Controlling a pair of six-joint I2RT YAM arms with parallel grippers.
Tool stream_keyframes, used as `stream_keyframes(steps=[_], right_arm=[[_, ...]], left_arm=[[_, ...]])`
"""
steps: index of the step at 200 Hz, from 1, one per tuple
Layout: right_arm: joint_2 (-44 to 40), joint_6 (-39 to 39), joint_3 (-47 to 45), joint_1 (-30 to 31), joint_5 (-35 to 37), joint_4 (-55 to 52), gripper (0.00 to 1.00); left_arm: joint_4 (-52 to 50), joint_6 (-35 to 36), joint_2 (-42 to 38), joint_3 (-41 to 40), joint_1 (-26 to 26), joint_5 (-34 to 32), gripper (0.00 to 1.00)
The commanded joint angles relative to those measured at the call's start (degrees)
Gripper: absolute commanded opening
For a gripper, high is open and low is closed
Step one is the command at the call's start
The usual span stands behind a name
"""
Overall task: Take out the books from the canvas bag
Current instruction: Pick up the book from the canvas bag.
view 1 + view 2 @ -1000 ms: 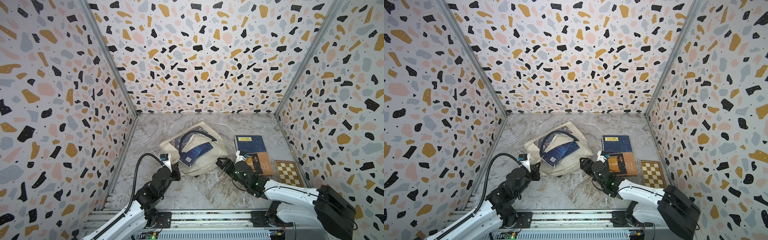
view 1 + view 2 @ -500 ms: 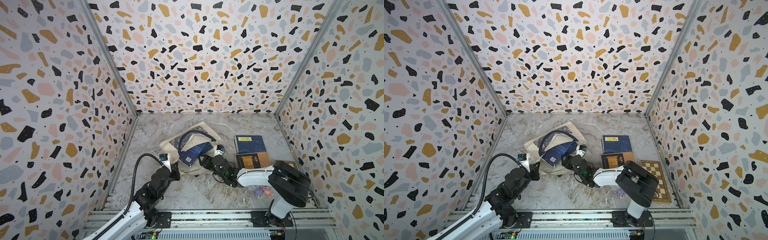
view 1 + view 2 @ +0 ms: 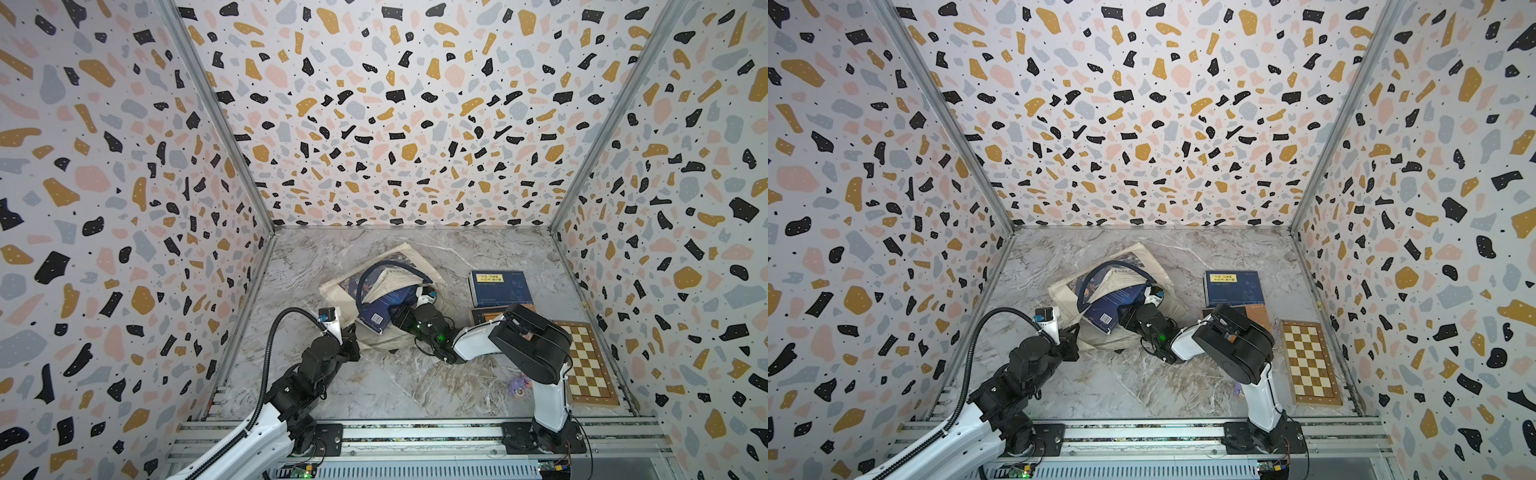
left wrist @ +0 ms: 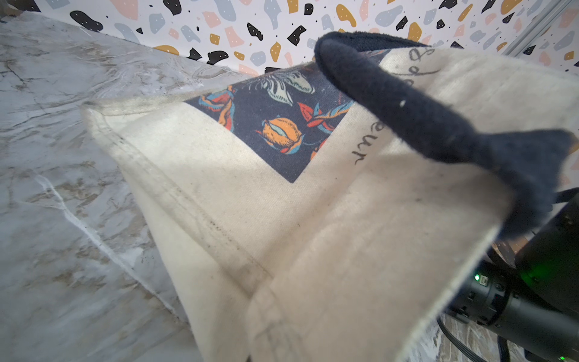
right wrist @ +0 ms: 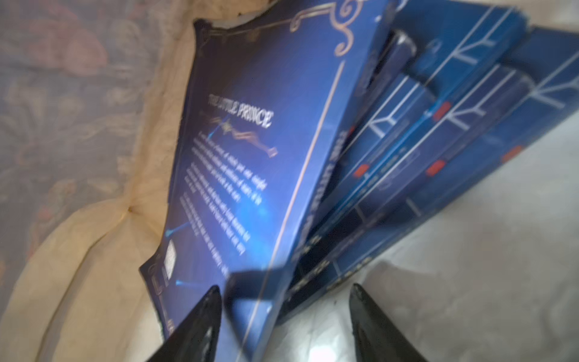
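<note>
1. The canvas bag [image 3: 390, 280] lay flat just left of the desk's centre, with its mouth turned toward the near edge. Its navy handle [image 4: 407, 109] was draped over the printed side.
2. The left gripper [image 3: 350, 334] was clenched on the bag's near corner. In the left wrist view the cloth rose tent-like off the marble. Judged purpose: to anchor the bag and hold the mouth up so that books slide free.
3. The right gripper [image 5: 285, 293] sat at the mouth with its jaws apart, straddling the spine corner of the top navy book [image 5: 250, 156]. It was not yet squeezing. Judged step: grasping this book.
4. Beneath it, more navy books [image 5: 438, 141] lay fanned inside the bag, so a pull could drag the neighbours along.
5. Two were already out near the desk's right edge, well clear of the bag: a yellow-labelled book [image 3: 500, 286] and a brown book [image 3: 1260, 318], both beside the checkered board [image 3: 586, 361].
</note>
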Motion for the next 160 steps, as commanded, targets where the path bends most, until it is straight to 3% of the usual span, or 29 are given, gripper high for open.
stream_keyframes(steps=[1,89,160], right_arm=[[-0.56,-1.79,2.77,0.05,-1.33,3.08,0.6],[-2.46,-4.03,2.91,-0.21,-3.26,9.47,0.35],[-0.04,-5.91,9.89,-0.28,-6.39,6.03,0.33]], left_arm=[[1.97,0.61,-0.46,0.47,-0.03,-0.07,0.0],[2.53,0.83,0.46,0.57,-0.05,-0.21,0.0],[2.62,0.92,0.79,0.55,-0.05,-0.39,0.0]])
